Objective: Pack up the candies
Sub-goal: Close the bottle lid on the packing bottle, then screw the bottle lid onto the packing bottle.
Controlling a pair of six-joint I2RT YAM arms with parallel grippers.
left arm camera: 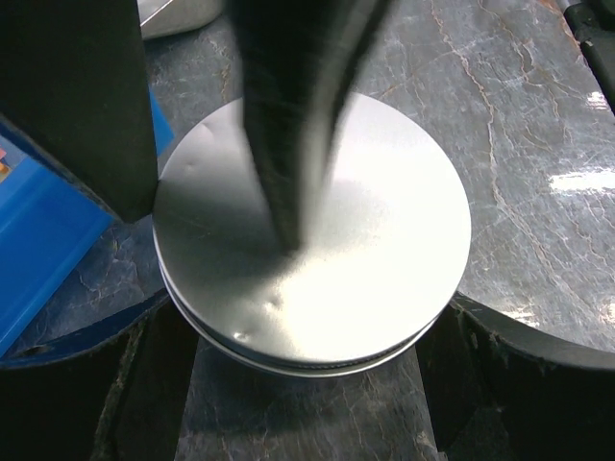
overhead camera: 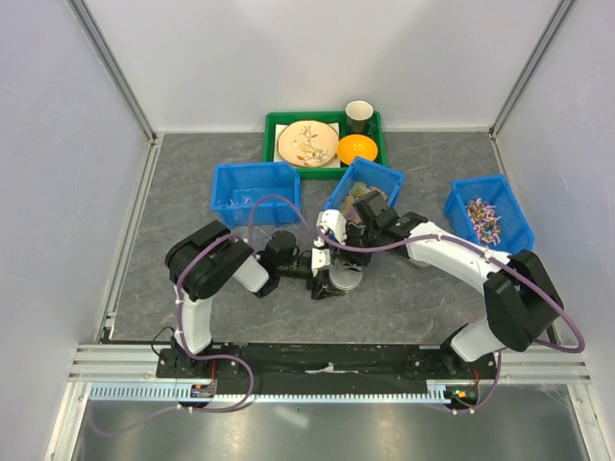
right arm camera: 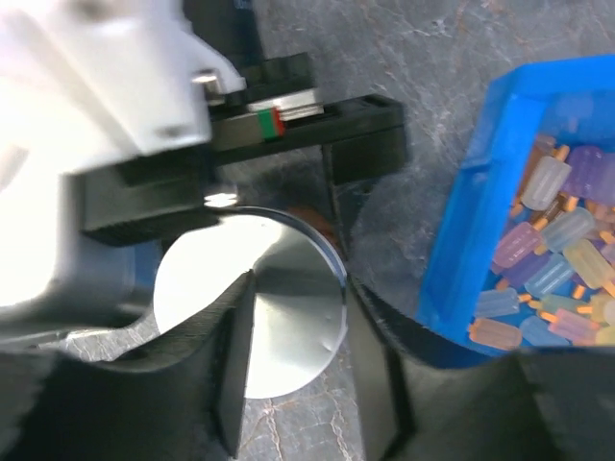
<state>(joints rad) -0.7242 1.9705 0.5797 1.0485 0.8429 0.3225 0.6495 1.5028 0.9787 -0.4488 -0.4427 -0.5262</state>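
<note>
Right now we have a round silver tin [left arm camera: 312, 230] between us: our left gripper [left arm camera: 312, 384] straddles its rim, seemingly clamped, while our right gripper [right arm camera: 298, 384] presses its lid, clasp unclear. No candies show near the tin. Uneven pressure could tip it.

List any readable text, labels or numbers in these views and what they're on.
None readable.
Round silver metal tin lid: plain, no print.
Blue plastic bin of pastel ice-lolly-shaped sweets: no label visible.
Cream plate with floral pattern: decoration only, no words.
Small red-green mark on the left pincer: no characters.
</note>
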